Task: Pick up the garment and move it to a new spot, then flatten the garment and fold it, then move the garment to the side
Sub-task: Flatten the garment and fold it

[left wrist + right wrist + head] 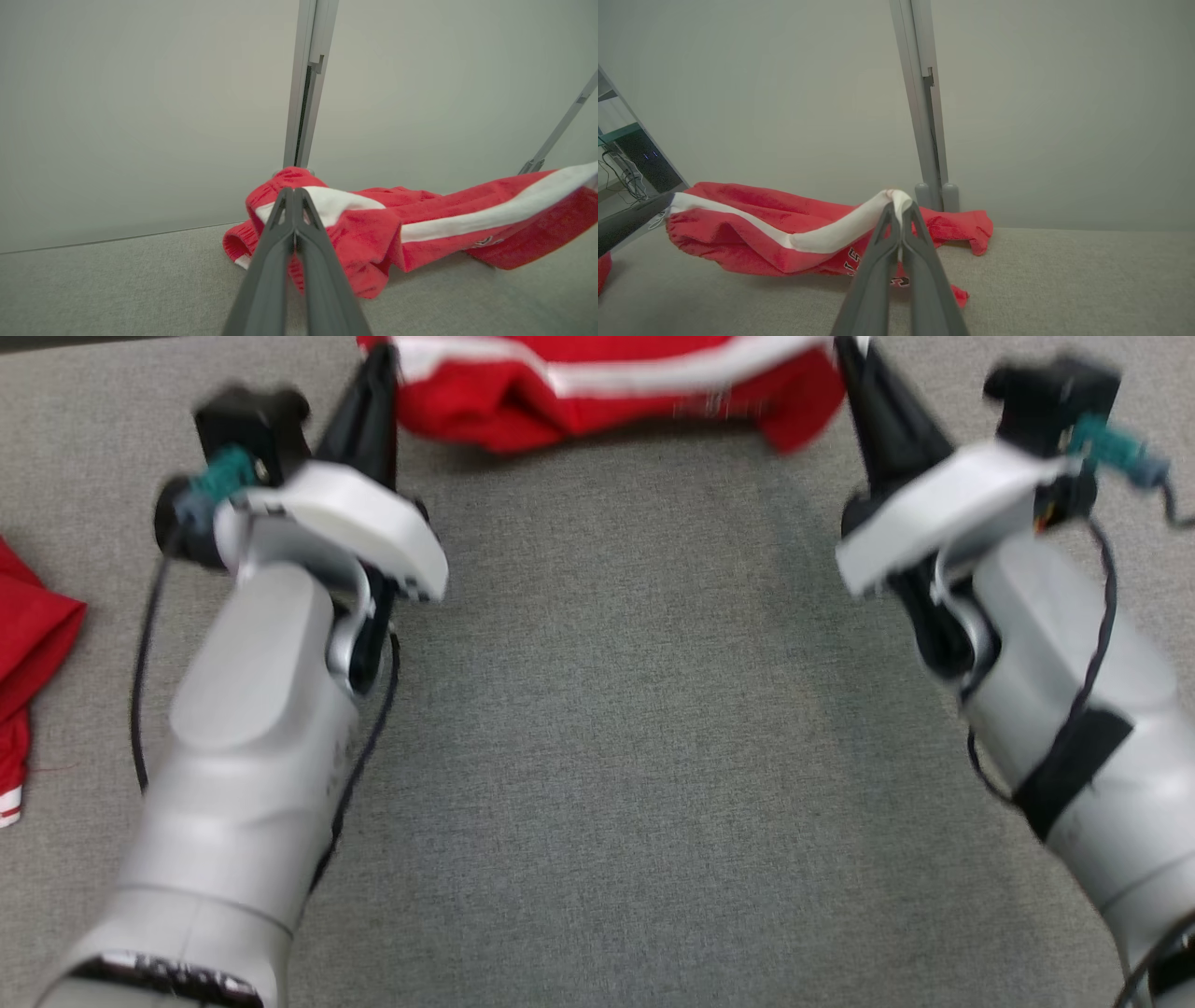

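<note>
Black printed letters [853,259] sit on the red garment [597,392] low in the right wrist view. The end effector's fingers cover part of them and the cloth folds over the rest, so no word can be read. A smaller dark mark at the right of the left wrist view is too small to make out.

The garment lies along the top edge of the head view, cut off by the frame, with a white stripe running its length. The left end effector [372,369] is pinched together on the stripe at the garment's upper-left end, and the right end effector [854,359] is clamped on the same stripe at the upper-right end. The cloth sags between them above the grey tabletop [616,756]. Its lowest folds touch the surface.

The head view is blurred, so the fingertips merge with the fabric. A second piece of red cloth [28,653] shows at the left edge, mostly out of frame. A grey upright post [306,93] stands behind the garment, its base hidden by the cloth in the left wrist view.
</note>
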Motion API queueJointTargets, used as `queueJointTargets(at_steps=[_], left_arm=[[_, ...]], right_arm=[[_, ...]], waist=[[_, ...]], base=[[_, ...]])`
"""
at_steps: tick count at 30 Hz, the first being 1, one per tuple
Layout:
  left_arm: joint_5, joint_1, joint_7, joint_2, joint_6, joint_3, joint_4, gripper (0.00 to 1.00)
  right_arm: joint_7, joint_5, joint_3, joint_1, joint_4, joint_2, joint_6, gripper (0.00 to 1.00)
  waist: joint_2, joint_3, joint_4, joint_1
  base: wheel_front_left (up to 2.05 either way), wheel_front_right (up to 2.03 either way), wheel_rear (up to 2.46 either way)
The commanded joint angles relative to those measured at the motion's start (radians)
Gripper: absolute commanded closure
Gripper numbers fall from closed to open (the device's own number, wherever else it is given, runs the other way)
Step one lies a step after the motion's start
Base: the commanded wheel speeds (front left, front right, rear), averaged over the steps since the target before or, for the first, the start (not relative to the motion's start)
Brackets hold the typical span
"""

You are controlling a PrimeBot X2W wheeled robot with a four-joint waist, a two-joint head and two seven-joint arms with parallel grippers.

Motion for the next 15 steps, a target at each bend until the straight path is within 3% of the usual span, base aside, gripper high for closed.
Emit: queueJointTargets(at_steps=[1,6,15], left_arm=[[0.018,0.061,-0.001,0.001,-0.009,0.008,-0.03,1.0],[0.062,0.252,-0.001,-0.005,-0.022,0.029,-0.17,1.0],[0.068,0.632,-0.001,-0.005,-0.035,0.038,-0.457,1.0]], right_arm=[[-0.01,0.035,0.008,0.073,-0.015,-0.017,0.0,1.0],[-0.009,0.058,-0.062,0.294,-0.129,-0.054,0.0,1.0],[-0.009,-0.008,-0.194,0.712,-0.374,-0.119,0.0,1.0]], waist=[[0.0,-0.006,0.004,0.0],[0.0,-0.043,0.009,0.0],[0.0,-0.189,0.041,0.0]], base=[[0.0,0.0,0.0],[0.0,0.0,0.0],[0.0,0.0,0.0]])
